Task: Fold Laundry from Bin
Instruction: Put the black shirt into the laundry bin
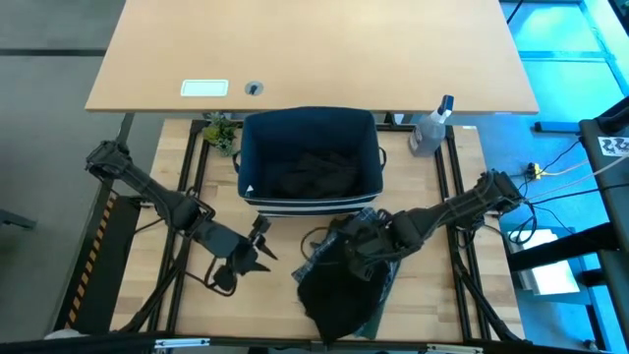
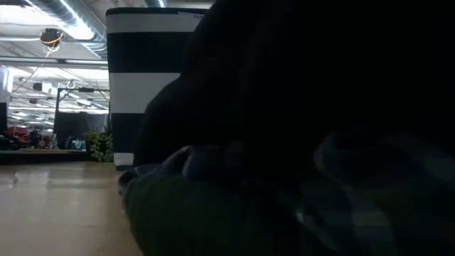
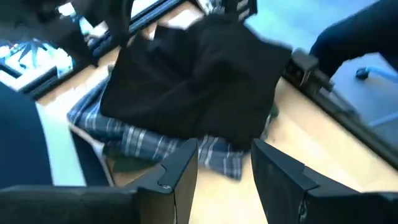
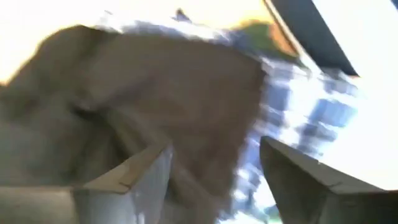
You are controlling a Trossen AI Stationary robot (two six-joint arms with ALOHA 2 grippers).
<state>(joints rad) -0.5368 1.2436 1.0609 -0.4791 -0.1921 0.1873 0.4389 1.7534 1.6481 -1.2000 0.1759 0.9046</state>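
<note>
Laundry (image 1: 339, 280) lies under the right claw (image 1: 356, 254) (fingers apart) — left claw (image 1: 257, 246) beside it.

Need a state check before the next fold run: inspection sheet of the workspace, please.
Surface: wooden table, bare on the left.
Job's things: black garment heaped on plaid shirt; bin behind holds dark cloth.
Clutter: spray bottle, small plant.
Grippers: left gripper open, empty, facing the pile; right gripper open over the black garment.
Cables: orange and yellow leads at right.
Surroundings: second tabletop beyond.
</note>
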